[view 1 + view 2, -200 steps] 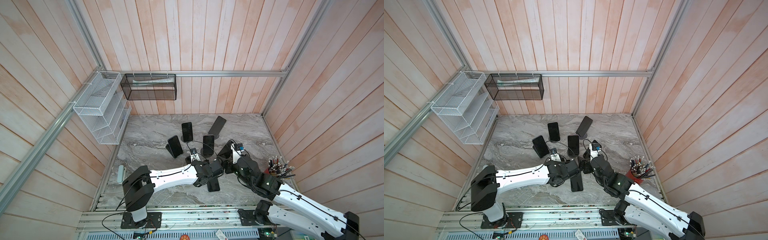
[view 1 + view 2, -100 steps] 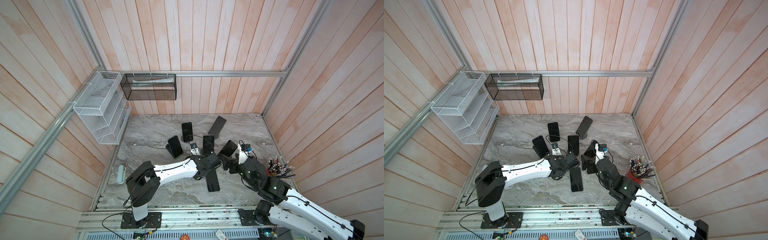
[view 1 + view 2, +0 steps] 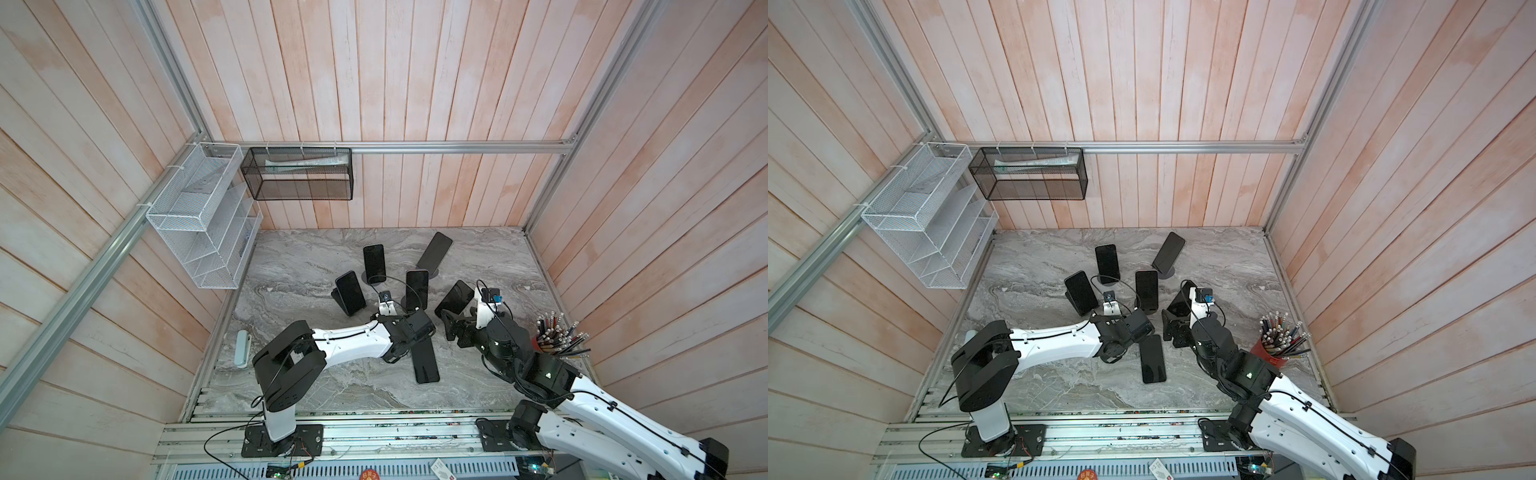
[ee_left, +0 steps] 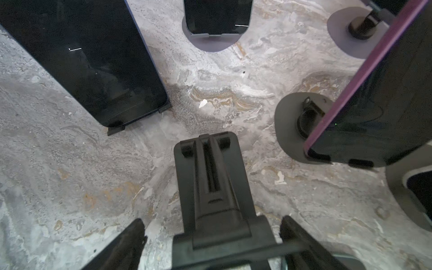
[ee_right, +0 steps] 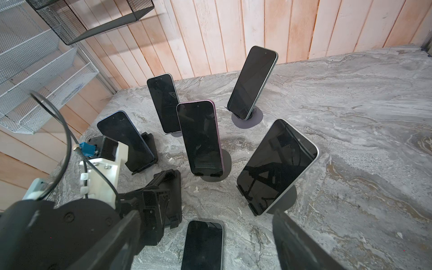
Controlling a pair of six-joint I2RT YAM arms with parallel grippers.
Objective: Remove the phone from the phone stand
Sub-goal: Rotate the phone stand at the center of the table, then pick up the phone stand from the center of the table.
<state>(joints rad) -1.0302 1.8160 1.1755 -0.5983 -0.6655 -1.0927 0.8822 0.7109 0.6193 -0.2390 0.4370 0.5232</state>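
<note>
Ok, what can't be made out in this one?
- left gripper: only the fingertips show in the left wrist view, the rest is cut off by the frame edge. Contact with the empty stand is unclear.
- flat phone: its far end is under the left arm in the top left view.
- black mesh basket: its contents are too small in the top views.

Walls on three sides: pale pinkish wood planks point(image 3: 395, 83), vertical at the back, slanted on the sides. Aluminium rails point(image 3: 457, 146) run along the back wall and down the corners. White wire shelf rack point(image 3: 199, 216) hangs on one side rail; black mesh basket point(image 3: 299, 174) hangs from the back rail, just beside it. Bench point(image 3: 299, 266) is grey veined marble. Light even, diffuse.
</note>
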